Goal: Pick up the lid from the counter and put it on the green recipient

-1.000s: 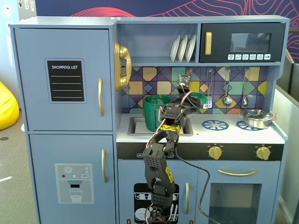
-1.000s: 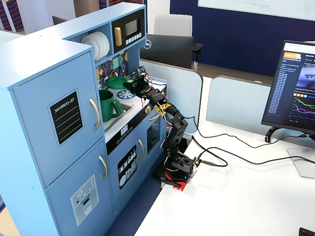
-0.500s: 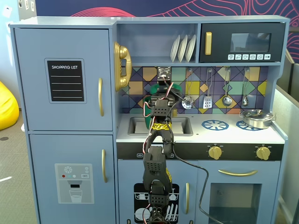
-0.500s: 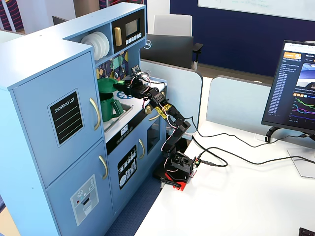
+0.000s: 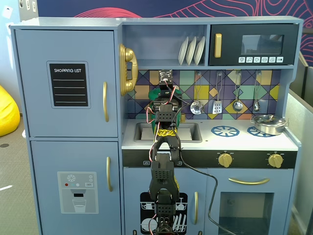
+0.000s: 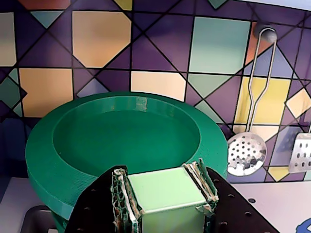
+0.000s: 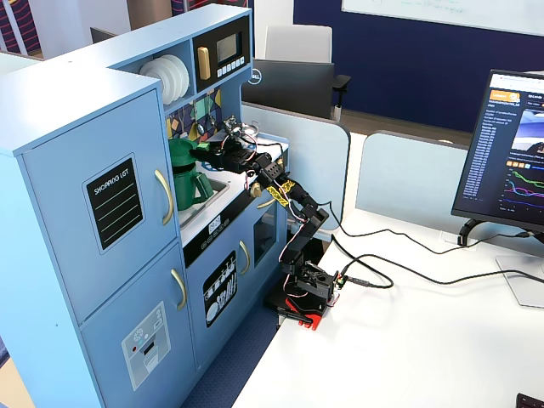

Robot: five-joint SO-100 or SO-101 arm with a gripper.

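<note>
Gripper [image 6: 165,201] clamped on knob of lid [image 6: 124,141], above green recipient [image 7: 189,174]. Risk: off-centre release, lid tilts or slides into sink [image 5: 191,132].

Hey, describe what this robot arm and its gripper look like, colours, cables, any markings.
The arm is black printed plastic with yellow-and-black tape bands, red, white and black wires looped along it, and a red-trimmed base. The gripper has black perforated jaws whose fingers are wrapped in worn green-and-tan tape.

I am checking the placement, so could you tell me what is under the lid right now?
The lid, clamped by the gripper, sits over the green recipient. Whether it rests on the rim cannot be seen; the arm hides the pot in the front view.
</note>
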